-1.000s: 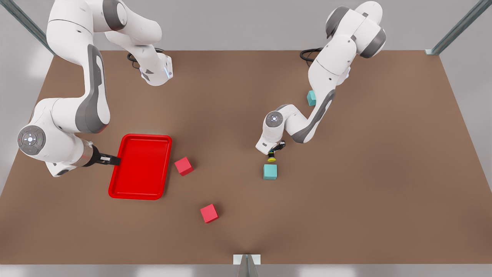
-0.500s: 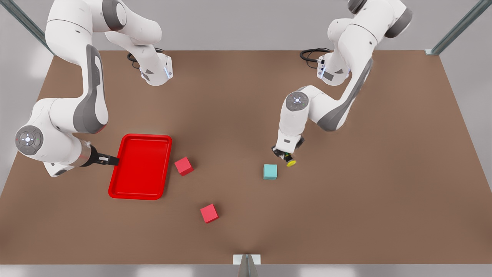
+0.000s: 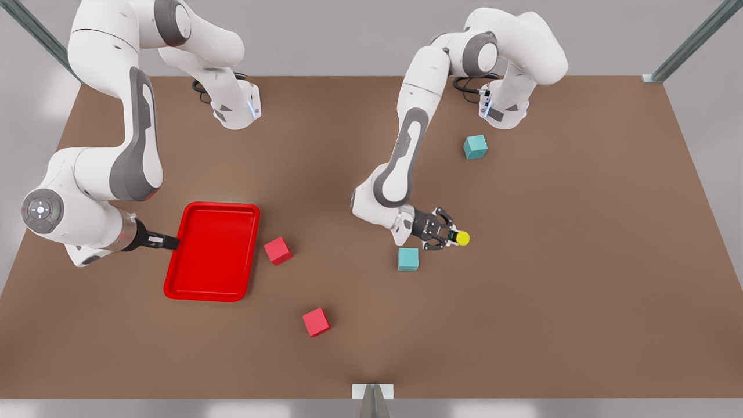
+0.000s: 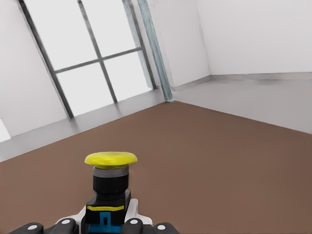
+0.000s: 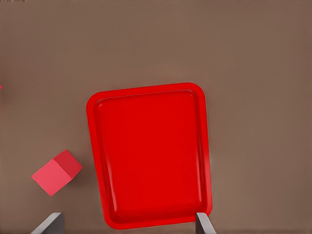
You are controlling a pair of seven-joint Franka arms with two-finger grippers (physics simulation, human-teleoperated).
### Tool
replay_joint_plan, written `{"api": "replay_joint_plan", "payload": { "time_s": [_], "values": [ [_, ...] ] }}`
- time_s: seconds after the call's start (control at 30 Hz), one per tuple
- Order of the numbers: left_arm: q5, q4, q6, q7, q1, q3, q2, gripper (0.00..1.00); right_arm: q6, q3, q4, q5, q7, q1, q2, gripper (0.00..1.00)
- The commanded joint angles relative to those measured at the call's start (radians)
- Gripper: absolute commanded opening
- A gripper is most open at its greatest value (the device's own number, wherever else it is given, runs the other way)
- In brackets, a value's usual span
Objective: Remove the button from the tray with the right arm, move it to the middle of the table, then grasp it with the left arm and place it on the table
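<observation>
The button (image 3: 461, 237), with its yellow cap on a dark body, is held sideways near the middle of the table (image 3: 580, 261). My left gripper (image 3: 448, 237) is shut on its body and points toward the front view's right. In the left wrist view the button (image 4: 110, 179) stands up between the fingers (image 4: 139, 226). The red tray (image 3: 213, 251) lies on the front view's left with nothing in it. My right gripper (image 3: 168, 240) waits at the tray's outer long rim. It is open, and its fingertips (image 5: 50, 222) sit wide apart over the tray (image 5: 151, 156).
One teal cube (image 3: 408, 259) sits just below the left gripper, and another (image 3: 475, 147) lies near that arm's base. A red cube (image 3: 277, 250) is beside the tray, also in the right wrist view (image 5: 56, 171). A second red cube (image 3: 316, 321) lies nearer the front edge.
The left arm swung round and its wrist turned from pointing down to pointing sideways. This carried the button toward the front view's right. The right arm barely moved.
</observation>
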Motion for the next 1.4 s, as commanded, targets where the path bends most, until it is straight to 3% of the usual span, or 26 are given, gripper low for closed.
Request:
{"api": "replay_joint_plan", "payload": {
  "time_s": [0.0, 0.1, 0.33, 1.17, 1.2, 1.23, 1.37],
  "values": [
    [-0.006, 0.025, -0.11, -0.547, -0.004, 0.008, 0.075, 0.38, 0.0, 0.0, 0.0, 0.001, -0.005, 0.0, -0.001, 1.0],
    [-0.008, 0.062, -0.132, -0.571, -0.011, 0.005, 0.124, 0.38, 0.0, 0.0, 0.0, 0.001, -0.004, 0.003, -0.001, 1.0],
    [-0.135, 0.068, 0.039, -0.607, -0.031, -0.04, 0.118, 0.37, 0.0, 0.0, 0.001, 0.001, -0.002, 0.003, -0.003, 1.0],
    [-0.071, 0.068, -0.017, -0.639, -0.066, -0.046, 0.204, 0.39, 0.0, 0.0, 0.0, 0.01, -0.013, -0.003, -0.004, 1.0],
    [-0.067, 0.068, -0.018, -0.636, -0.066, -0.047, 0.204, 0.89, 0.0, 0.0, 0.0, 0.01, -0.013, -0.003, -0.003, 1.0],
    [-0.066, 0.068, -0.018, -0.636, -0.067, -0.055, 0.204, 1.0, 0.0, 0.0, 0.001, 0.01, -0.011, -0.001, -0.003, 1.0],
    [-0.066, 0.068, -0.02, -0.631, -0.075, -0.055, 0.201, 1.0, 0.001, 0.0, 0.001, 0.01, -0.01, -0.001, -0.003, 1.0]
  ]
}}
